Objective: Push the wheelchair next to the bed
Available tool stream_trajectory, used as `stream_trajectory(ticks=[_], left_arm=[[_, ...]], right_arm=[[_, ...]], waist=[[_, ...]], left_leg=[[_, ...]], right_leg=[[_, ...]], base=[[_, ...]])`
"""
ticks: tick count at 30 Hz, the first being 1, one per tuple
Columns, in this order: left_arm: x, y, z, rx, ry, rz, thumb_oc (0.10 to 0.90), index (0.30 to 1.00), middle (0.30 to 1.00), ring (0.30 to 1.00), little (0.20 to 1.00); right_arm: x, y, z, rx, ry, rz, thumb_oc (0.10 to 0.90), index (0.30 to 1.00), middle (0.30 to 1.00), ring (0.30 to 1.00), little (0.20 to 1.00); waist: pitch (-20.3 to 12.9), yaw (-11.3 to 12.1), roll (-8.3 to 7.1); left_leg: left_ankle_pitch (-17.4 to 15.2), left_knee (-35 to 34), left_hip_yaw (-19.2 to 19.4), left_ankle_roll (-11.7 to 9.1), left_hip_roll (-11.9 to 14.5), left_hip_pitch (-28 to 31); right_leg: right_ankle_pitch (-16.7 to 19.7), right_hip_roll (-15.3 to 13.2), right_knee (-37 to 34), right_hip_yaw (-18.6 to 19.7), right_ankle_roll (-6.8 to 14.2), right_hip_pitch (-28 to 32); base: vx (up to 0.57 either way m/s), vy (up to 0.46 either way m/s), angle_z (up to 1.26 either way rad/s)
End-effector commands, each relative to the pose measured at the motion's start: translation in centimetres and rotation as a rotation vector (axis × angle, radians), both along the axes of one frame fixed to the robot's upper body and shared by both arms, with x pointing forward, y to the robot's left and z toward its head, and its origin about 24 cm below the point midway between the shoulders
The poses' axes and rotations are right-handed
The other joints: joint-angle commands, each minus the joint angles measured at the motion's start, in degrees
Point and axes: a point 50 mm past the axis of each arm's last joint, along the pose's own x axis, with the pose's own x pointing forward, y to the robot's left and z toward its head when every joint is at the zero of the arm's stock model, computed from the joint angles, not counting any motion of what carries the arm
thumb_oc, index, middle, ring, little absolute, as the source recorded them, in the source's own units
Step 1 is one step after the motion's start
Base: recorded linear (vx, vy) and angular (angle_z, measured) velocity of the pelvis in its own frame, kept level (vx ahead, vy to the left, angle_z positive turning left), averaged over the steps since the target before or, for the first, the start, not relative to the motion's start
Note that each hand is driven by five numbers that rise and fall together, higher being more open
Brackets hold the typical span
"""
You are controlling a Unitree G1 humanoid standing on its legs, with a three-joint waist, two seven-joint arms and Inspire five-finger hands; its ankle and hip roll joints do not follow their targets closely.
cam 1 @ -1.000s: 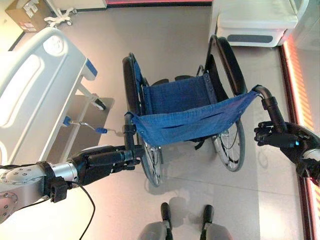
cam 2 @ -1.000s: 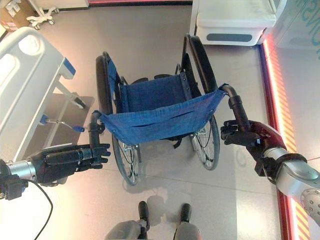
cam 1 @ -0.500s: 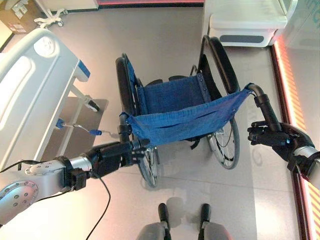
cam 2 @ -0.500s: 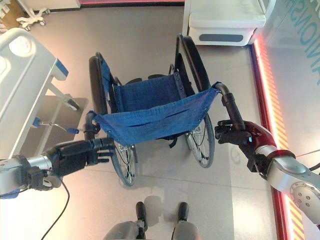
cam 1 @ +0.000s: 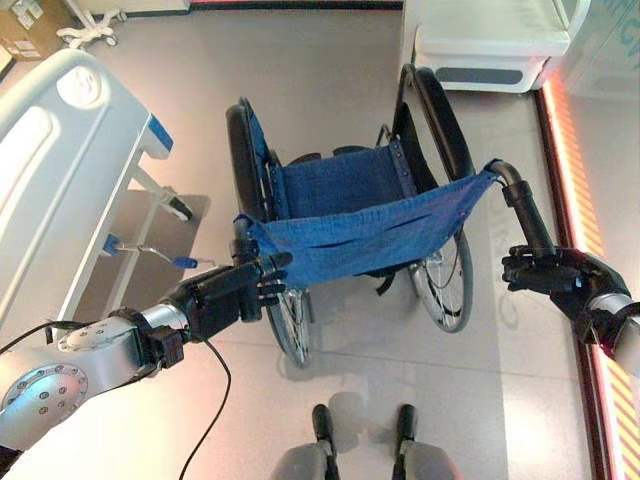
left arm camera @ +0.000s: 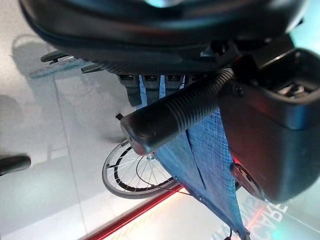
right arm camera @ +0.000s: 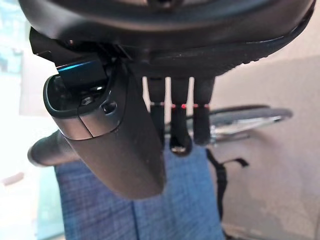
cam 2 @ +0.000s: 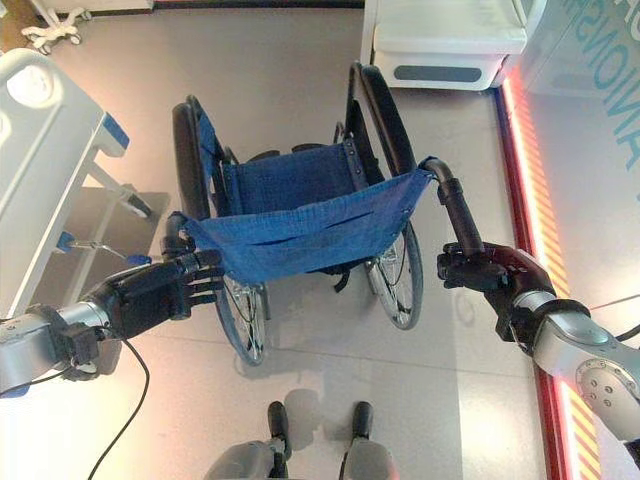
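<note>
Your robot's two arms: silver-grey metal ending in dark hands.

On your left arm [cam 1: 60,375] you see a round silver joint housing ringed with small dark screws, then a black cuff at the wrist before the black left hand [cam 1: 225,295]. Your right arm [cam 2: 590,365] has the same screw-dotted silver housing and black cuff; the right hand [cam 1: 560,275] is glossy and dark, its fingers [right arm camera: 172,125] each crossed by a thin red mark, with a small blue light by the thumb.
</note>
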Motion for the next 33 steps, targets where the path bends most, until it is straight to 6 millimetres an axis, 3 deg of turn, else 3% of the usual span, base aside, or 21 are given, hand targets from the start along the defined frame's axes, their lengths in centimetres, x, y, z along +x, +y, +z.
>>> stream_trajectory(ticks=[1,12,13,14,19,24,33], left_arm=[[2.5,1.1,6.7,-0.12,-0.379,0.077,0.4,0.3,0.3,0.3,0.3],[2.5,0.4,6.5,-0.107,-0.357,0.032,0.4,0.3,0.3,0.3,0.3],[2.5,0.4,6.5,-0.107,-0.357,0.031,0.4,0.3,0.3,0.3,0.3],[2.6,0.4,6.6,-0.106,-0.358,0.031,0.4,0.3,0.3,0.3,0.3],[2.8,0.5,7.0,-0.104,-0.364,0.038,0.4,0.3,0.3,0.3,0.3],[3.1,1.1,8.0,-0.101,-0.371,0.049,0.4,0.3,0.3,0.3,0.3],[3.3,2.1,9.3,-0.094,-0.364,0.048,0.4,0.3,0.3,0.3,0.3]], right_arm=[[1.5,0.8,3.7,-0.058,-0.177,0.015,0.4,0.3,0.3,0.3,0.3],[1.6,1.0,4.2,-0.077,-0.187,0.012,0.402,0.302,0.302,0.302,0.302],[1.6,0.9,4.2,-0.083,-0.187,0.007,0.475,0.413,0.413,0.413,0.413],[1.6,0.8,4.2,-0.092,-0.187,-0.002,0.8,0.9,0.9,0.9,0.9],[1.7,-1.0,5.3,-0.211,-0.226,-0.116,0.8,0.9,0.9,0.9,0.9],[1.9,-2.9,7.8,-0.286,-0.272,-0.201,0.8,0.9,0.9,0.9,0.9],[1.7,-3.4,12.4,-0.33,-0.409,-0.196,0.8,0.9,0.9,0.9,0.9]], waist=[[-0.7,-0.7,-1.2],[-0.3,-0.6,-1.45],[-0.4,-0.6,-1.47],[-0.3,-0.6,-1.47],[-0.1,-0.6,-1.45],[0.1,-0.5,-1.61],[0.0,-0.3,-2.14]], left_leg=[[1.6,0.2,2.5,-2.7,1.6,-0.6],[1.5,0.5,2.6,-2.5,1.5,-0.7],[1.5,0.5,2.6,-2.5,1.5,-0.7],[1.5,0.5,2.6,-2.5,1.4,-0.7],[1.5,0.7,2.6,-2.5,1.4,-0.7],[1.4,0.9,2.4,-2.5,1.4,-0.8],[1.1,1.0,1.9,-2.4,1.3,-0.9]], right_leg=[[2.0,0.0,2.5,-1.7,-0.6,-2.1],[1.9,-0.1,3.0,-1.8,-0.6,-2.3],[1.9,-0.1,3.0,-1.8,-0.6,-2.3],[1.9,-0.1,3.0,-1.8,-0.6,-2.3],[2.0,-0.2,3.3,-1.9,-0.5,-2.3],[2.1,-0.2,3.6,-2.1,-0.4,-2.3],[2.0,-0.1,3.7,-2.4,-0.3,-2.3]], base=[[0.0,0.0,0.0],[0.0,0.0,0.0],[0.0,0.0,0.0],[0.0,0.0,0.0],[0.0,0.0,0.0],[0.0,0.0,0.0],[0.0,0.0,0.0]])
